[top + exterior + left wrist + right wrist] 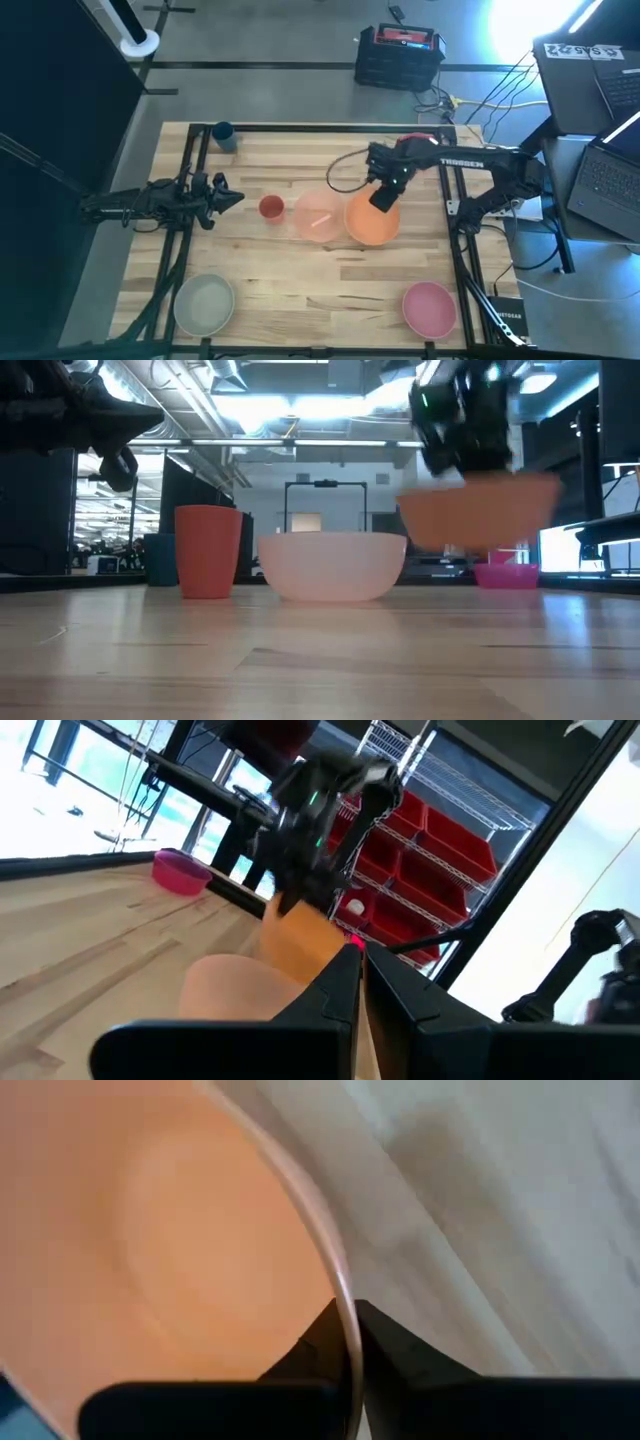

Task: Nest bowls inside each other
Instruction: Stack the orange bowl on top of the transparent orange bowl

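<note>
My right gripper (383,198) is shut on the orange bowl (372,222), which the low view shows lifted off the table (480,510). Just to its left a pale pink bowl (318,216) rests on its base, and left of that stands a small red cup-like bowl (271,207). A small dark blue one (224,135) stands at the far left corner. A whitish bowl (205,303) sits near left and a pink-red bowl (430,305) near right. My left gripper (235,198) waits shut at the table's left, touching nothing. My right gripper pinches the orange bowl's rim (338,1295) on the bowl's far side, one finger (310,1345) inside the bowl and the other outside the wall. The fingers come steeply from above. The bowl hangs below them, opening up, clear of the table.
Black frame rails (190,190) run along the table's left and right sides. Bare wood (320,290) lies between the two near bowls. A black box (398,55) and laptops (600,80) stand off the table, beyond its far and right edges.
</note>
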